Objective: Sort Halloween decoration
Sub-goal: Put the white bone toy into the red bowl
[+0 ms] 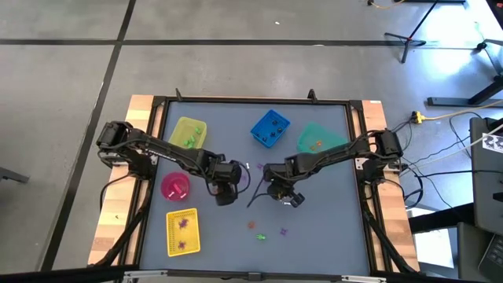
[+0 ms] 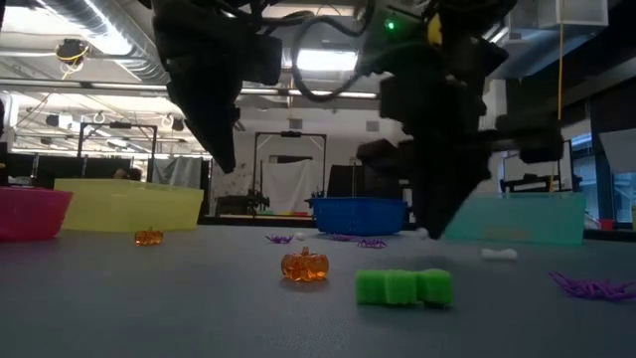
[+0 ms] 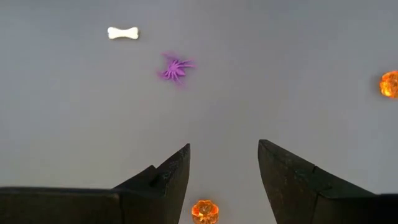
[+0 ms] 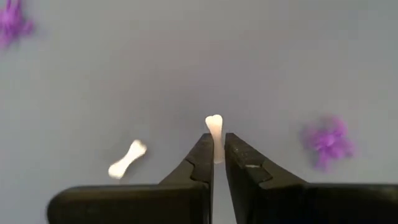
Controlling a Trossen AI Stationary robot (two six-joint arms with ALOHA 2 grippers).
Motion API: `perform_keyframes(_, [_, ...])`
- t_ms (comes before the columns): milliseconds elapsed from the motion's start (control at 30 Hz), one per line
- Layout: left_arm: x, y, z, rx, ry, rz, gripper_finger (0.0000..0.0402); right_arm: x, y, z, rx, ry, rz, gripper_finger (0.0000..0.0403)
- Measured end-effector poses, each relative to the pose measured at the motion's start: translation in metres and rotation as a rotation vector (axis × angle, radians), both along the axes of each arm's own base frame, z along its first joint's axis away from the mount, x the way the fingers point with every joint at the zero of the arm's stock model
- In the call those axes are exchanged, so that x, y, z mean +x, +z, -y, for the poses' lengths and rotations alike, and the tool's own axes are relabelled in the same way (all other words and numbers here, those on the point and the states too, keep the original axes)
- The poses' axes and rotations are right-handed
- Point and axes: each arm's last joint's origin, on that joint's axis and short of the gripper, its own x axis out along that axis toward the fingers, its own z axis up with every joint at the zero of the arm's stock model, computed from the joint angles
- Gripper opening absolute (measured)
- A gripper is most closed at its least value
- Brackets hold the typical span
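Grey tabletop [image 1: 314, 236] under workshop lights: right pincer [image 4: 213, 152] pinches a white bone [image 4: 214, 127], left pincer [image 3: 224, 155] spread.

Both arms are dark, jointed limbs, the left arm [image 1: 169, 151] and the right arm [image 1: 334, 153] alike in build. Black cables loop near their wrists. The jaws are dark wedges tapering to blunt tips.
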Motion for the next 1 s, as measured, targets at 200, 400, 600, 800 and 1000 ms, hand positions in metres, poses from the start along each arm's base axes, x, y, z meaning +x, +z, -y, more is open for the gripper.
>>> perform_keyframes(200, [-0.002,0.0,0.016,0.024,-0.125,0.007,0.0167,0.015,0.01,-0.002,0.058,-0.105,0.106,0.0026])
perform_keyframes(400, [0.002,0.004,0.038,0.087,-0.277,0.109,0.0153,0.032,0.022,-0.004,0.158,-0.218,0.281,0.0026])
perform_keyframes(600, [0.006,0.01,0.051,0.241,-0.358,0.214,0.0151,0.041,0.031,-0.005,0.23,-0.278,0.383,0.0026])
perform_keyframes(800, [0.011,0.015,0.056,0.324,-0.388,0.293,0.0151,0.045,0.036,-0.006,0.289,-0.335,0.423,0.0026])
perform_keyframes(1000, [0.012,0.015,0.056,0.331,-0.388,0.302,0.0151,0.049,0.041,-0.006,0.349,-0.391,0.452,0.0026])
